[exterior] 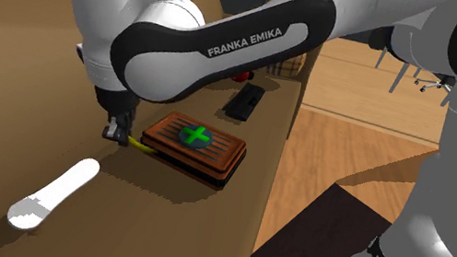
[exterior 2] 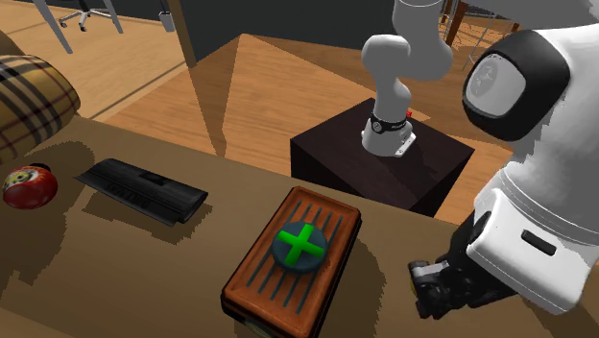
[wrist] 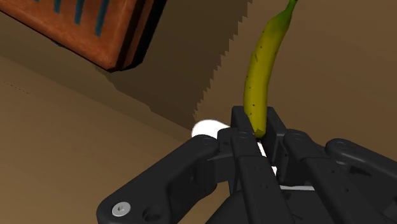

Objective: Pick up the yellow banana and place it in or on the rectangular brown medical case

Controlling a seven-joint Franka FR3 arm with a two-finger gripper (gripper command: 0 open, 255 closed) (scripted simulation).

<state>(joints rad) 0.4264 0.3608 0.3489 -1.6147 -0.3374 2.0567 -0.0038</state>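
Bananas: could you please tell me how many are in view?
1. The banana, one end clasped between the fingers, is just beside the case. The arm covers some of the table, so another may be hidden.

Flat black box (exterior 2: 142, 191), red ball (exterior 2: 29, 185), white, perhaps knife-like object (exterior: 54, 192).

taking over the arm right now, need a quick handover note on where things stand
Gripper: shut on the banana, clasping one end.
Banana: down near the table, right beside the brown case, not on it. Cannot tell whether it is off the surface.
Done: reach and grasp.
Left: lift, carry over the case, set it on the lid, release.
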